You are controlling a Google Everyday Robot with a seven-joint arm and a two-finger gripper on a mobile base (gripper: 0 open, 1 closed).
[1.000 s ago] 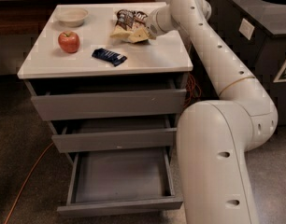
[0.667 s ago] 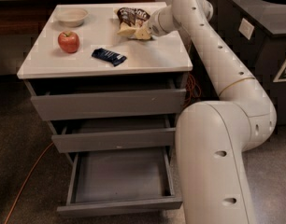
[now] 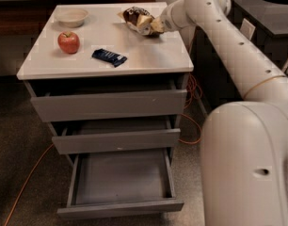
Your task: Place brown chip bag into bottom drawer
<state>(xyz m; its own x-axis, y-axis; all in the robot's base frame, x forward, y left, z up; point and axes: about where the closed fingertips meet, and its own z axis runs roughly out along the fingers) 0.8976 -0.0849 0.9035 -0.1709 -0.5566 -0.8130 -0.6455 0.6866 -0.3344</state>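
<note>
We found the jaws of the gripper [image 3: 154, 25] clenched on the right end of the brown chip bag [image 3: 136, 17], near the back right of the tabletop [image 3: 148, 55]. A second earlier the bag had sat lower and flatter; now it hung tilted at the jaws and looked lifted just clear of the surface (though the gap beneath it was hard to make out). We took that to mean the pick had succeeded and the carry could begin. Further out, the arm [image 3: 238, 46] reached in from the right. The apple [image 3: 68, 42], the bowl [image 3: 71, 16] and the dark-blue bar [image 3: 109, 57] had not moved. The bottom drawer [image 3: 120, 178] stood pulled out and ready below.
</note>
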